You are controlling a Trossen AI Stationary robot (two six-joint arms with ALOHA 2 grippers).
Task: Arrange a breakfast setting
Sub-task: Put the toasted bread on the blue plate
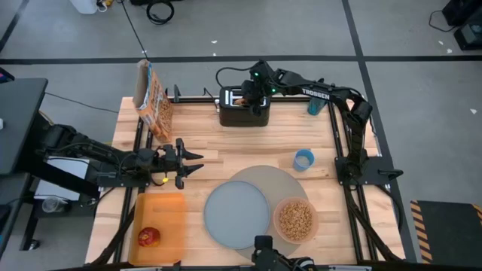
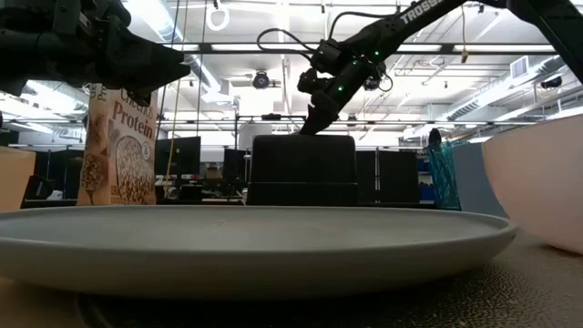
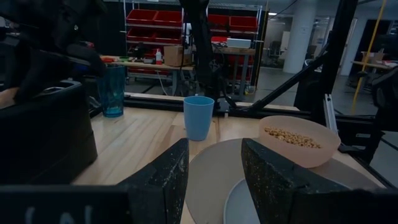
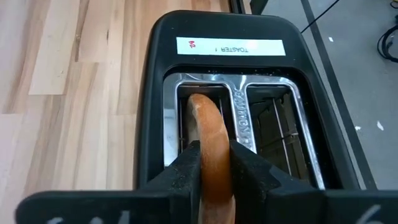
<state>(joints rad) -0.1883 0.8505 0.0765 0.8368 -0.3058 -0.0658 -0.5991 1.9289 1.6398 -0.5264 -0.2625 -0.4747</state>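
Two arms: right one works at the desk's far edge; left one waits mid-left.
Toaster (image 4: 233,99): far edge, black.
Bagel (image 4: 210,146): upright on edge in one slot, long axis along it, directly under the right gripper.
Right gripper (image 4: 214,167): fingers clamped on the bagel's faces; lift looks straight up.
Left gripper (image 1: 190,162): fingers apart, empty.

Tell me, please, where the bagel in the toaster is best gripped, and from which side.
Grip the bagel on its upper edge, coming down at a slant from above: it stands on edge in a slot of the black toaster, so only its top and flat faces are free. The right gripper is shut on it this way, one finger on each face.
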